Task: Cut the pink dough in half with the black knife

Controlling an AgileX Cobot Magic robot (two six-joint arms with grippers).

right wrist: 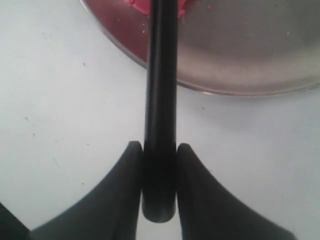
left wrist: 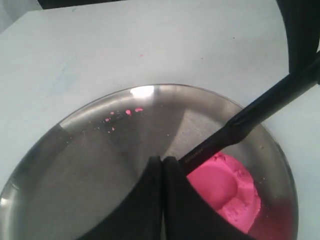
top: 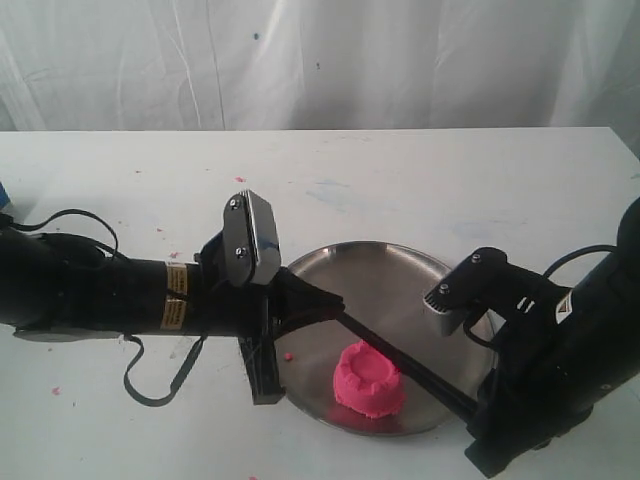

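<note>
Lower right of frame: right gripper point(right wrist: 160, 165) clamped on black knife point(top: 400, 355) handle; lower centre: pink dough point(top: 369, 380) uncut on steel plate point(top: 400, 265), blade just behind; centre left: left gripper point(left wrist: 162, 165) pinched together at blade tip; risk: off-centre cut, dough sliding, blade twisting between grips.

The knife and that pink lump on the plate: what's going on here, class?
Two robot arms hold the black knife over the steel plate. The right gripper clamps the handle, and the left gripper is shut on the blade tip. The knife spans the plate just above or beside the pink dough, which is one whole lump with a dented top, not yet cut.
</note>
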